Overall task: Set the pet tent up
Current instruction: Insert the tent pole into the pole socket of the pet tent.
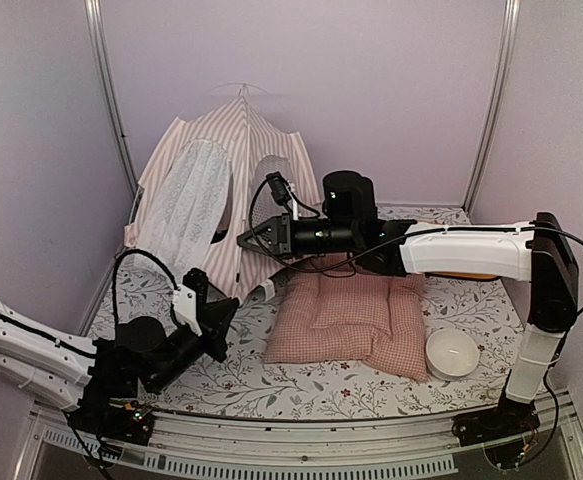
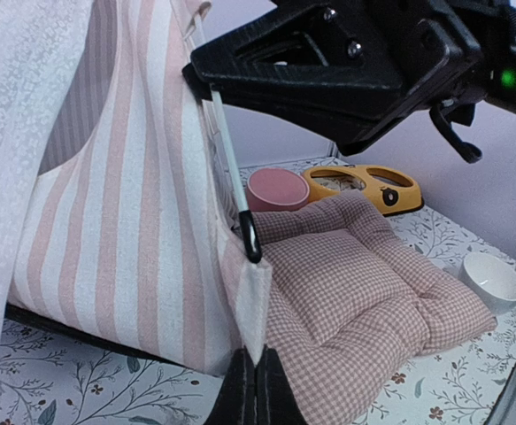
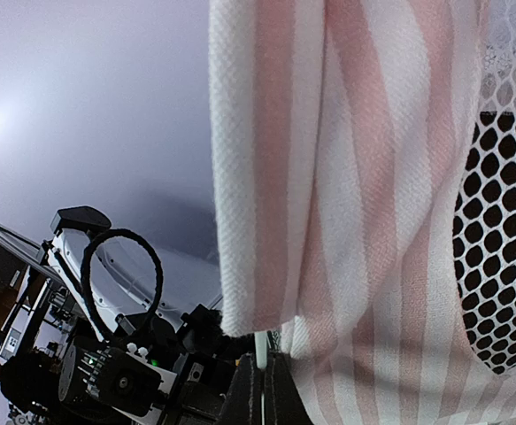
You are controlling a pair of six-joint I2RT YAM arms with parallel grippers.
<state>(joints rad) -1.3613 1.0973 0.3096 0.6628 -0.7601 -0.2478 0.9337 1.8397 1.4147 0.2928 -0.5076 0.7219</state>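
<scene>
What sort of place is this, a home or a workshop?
Probably a robot test booth, not a home: bare lilac walls between metal frame posts, two white-and-black robot arms mounted side by side, and a pink-and-white striped fabric pet tent staged on a floral-print tablecloth.

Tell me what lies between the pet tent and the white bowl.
The pink checked cushion lies between the pet tent and the white bowl; the top view shows it.

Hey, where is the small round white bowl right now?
In the top view, the small round white bowl sits on the right side of the table, just right of the pink checked square cushion.
</scene>
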